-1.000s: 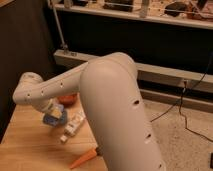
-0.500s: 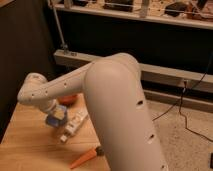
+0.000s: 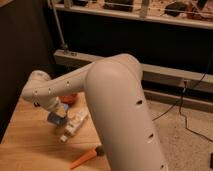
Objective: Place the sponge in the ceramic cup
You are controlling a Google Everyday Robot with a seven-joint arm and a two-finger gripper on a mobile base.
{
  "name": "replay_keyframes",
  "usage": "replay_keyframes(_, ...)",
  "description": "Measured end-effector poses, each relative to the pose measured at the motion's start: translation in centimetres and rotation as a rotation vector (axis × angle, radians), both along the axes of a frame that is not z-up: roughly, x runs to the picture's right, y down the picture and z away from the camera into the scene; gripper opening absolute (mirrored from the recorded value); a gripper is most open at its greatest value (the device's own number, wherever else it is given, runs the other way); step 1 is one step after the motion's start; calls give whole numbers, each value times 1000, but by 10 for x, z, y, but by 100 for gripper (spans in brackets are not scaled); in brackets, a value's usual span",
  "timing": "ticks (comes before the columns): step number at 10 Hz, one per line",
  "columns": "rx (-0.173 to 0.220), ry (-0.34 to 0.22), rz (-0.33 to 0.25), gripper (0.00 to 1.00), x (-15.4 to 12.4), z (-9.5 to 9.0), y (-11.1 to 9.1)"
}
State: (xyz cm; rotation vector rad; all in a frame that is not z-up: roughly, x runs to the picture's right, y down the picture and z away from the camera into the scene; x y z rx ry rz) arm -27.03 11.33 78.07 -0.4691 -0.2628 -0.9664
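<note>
My gripper (image 3: 58, 111) hangs low over the left part of the wooden table (image 3: 30, 145), at the end of the white arm (image 3: 115, 100) that fills the middle of the camera view. Directly under it and partly covered by it sits a pale blue shape (image 3: 55, 119). I cannot tell whether this is the sponge or the ceramic cup, and no other blue item shows. The wrist hides part of what lies behind the gripper.
An orange-red bowl (image 3: 70, 97) sits just behind the gripper. A whitish oblong (image 3: 75, 126) lies to its right, and an orange stick-shaped item (image 3: 83, 158) lies near the front. The table's right edge drops to a speckled floor (image 3: 185, 140). A dark shelf unit (image 3: 150, 45) stands behind.
The arm's end has shifted slightly to the right over the table. The pale blue shape stays under the gripper and the other items have not moved.
</note>
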Motion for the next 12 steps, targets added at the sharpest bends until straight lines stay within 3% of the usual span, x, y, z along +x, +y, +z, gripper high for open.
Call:
replay_keyframes(2,-15,-3,-11,56,-1,2,4)
replay_keyframes(4,-27,0,-15,68,-1,5,7)
replay_keyframes(12,-43,21,-18,68,8,11,7)
